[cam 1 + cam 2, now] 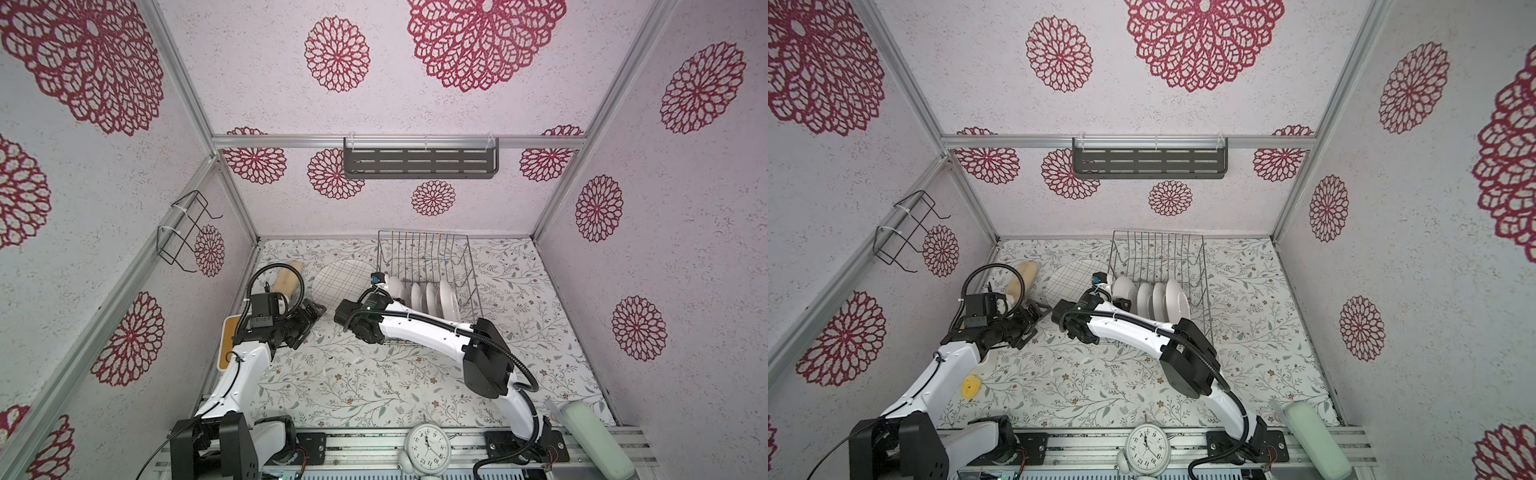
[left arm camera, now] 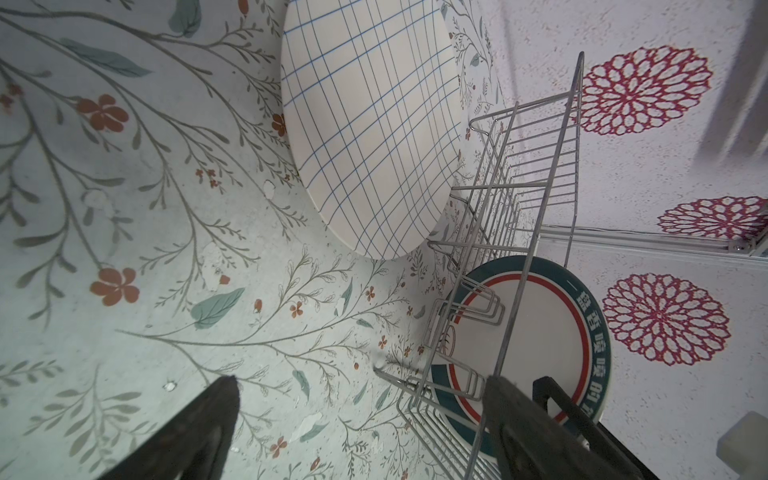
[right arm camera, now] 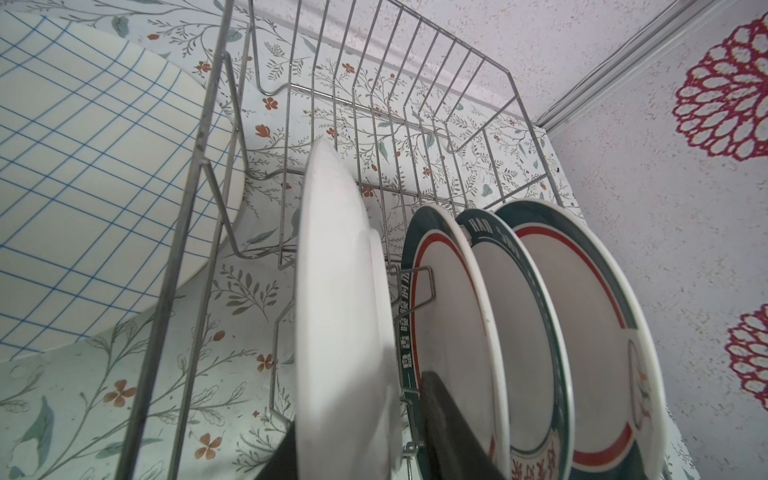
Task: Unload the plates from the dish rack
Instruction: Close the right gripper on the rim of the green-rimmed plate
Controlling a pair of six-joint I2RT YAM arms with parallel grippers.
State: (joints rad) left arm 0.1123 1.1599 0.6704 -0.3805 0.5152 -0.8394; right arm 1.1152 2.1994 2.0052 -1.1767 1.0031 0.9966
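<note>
The silver wire dish rack (image 1: 424,249) (image 1: 1158,249) stands at the back of the table, with several plates upright in it. My right gripper (image 3: 357,415) (image 1: 386,289) straddles the leftmost plate (image 3: 336,291) (image 1: 395,284), whose white back faces the camera. One finger (image 3: 449,432) sits between that plate and the teal-rimmed plate (image 3: 453,332) beside it, with a small gap showing; the jaws are closing. The cream grid-lined plate (image 1: 340,282) (image 2: 370,137) lies flat on the table, left of the rack. My left gripper (image 2: 361,415) (image 1: 309,316) hangs wide open and empty near the rack's left side.
A tan wooden piece (image 1: 289,278) lies behind the left arm, and an orange board (image 1: 228,345) lies beside it. A white clock (image 1: 428,446) and a pale green cylinder (image 1: 594,436) are at the front edge. A grey slotted shelf (image 1: 419,158) and a black wire holder (image 1: 183,228) hang on the walls.
</note>
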